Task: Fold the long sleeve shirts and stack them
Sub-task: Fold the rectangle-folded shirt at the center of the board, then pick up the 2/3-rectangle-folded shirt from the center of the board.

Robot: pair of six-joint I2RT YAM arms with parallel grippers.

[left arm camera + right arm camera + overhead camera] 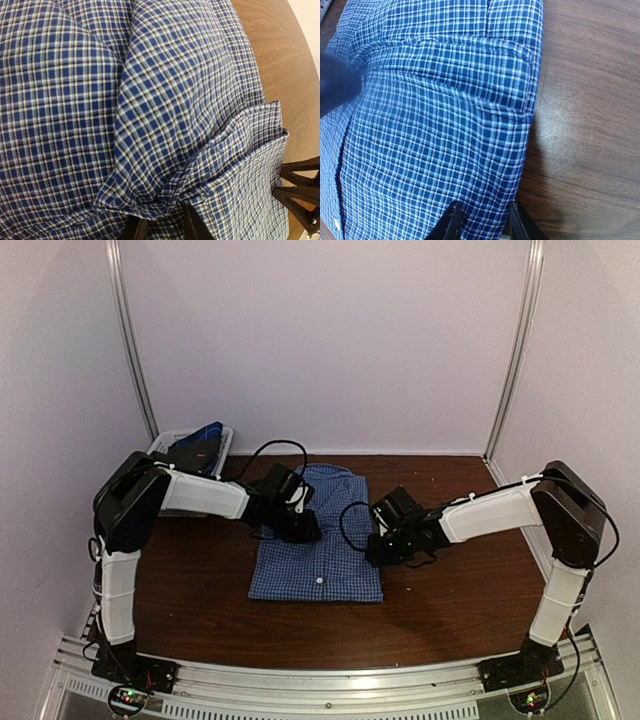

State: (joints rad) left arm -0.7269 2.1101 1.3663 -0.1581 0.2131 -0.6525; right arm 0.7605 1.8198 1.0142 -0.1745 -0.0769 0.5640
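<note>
What stands around: white basket [163, 443] at the table's [450, 590] far-left corner, something dark blue inside, well apart from the cloth.
Long sleeve shirt [320, 560]: folded flat mid-table, between both arms.
Left gripper [164, 221]: reached inward over the shirt's left side, fingers part open at a raised fold.
Right gripper [484, 214]: at the right edge, fingers astride cloth; grip cannot be told.

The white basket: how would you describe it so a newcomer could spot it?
Start at the brown table and look to its far left corner, behind the left arm. The white basket sits there by the wall, something dark blue inside. Unlike the checked shirt lying flat mid-table, it is a latticed container.
</note>
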